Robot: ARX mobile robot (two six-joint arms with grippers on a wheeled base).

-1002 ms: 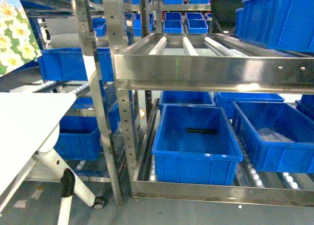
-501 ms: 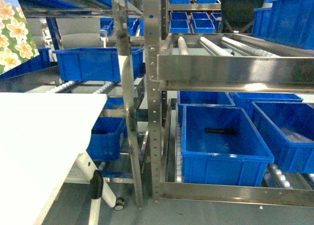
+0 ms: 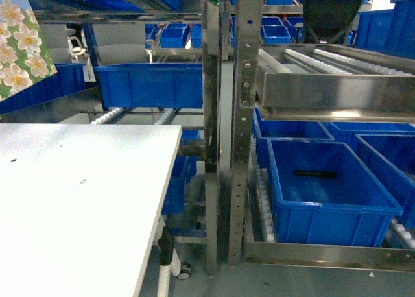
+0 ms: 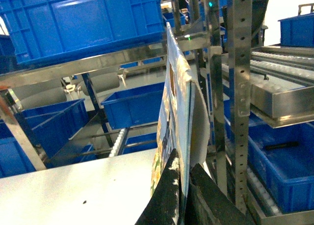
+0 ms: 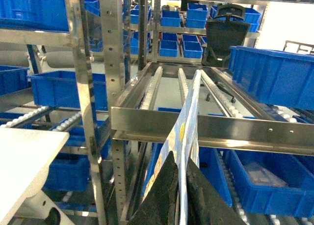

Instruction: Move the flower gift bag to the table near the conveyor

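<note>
Your worktop (image 3: 78, 200) now fills the lower left of the head view, beside the steel roller rack (image 3: 337, 83) with its blue bins (image 3: 324, 193). Carry the flower bag (image 4: 174, 112) over bare white top before lowering. Each pincer, left (image 4: 184, 185) and right (image 5: 179, 195), is clenched on a bag edge; release both together.

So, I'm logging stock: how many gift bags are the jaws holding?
1. One bag is pinched in the left jaws beside the white table; the same bag in the right jaws before the steel roller rack. More may be hidden.
</note>
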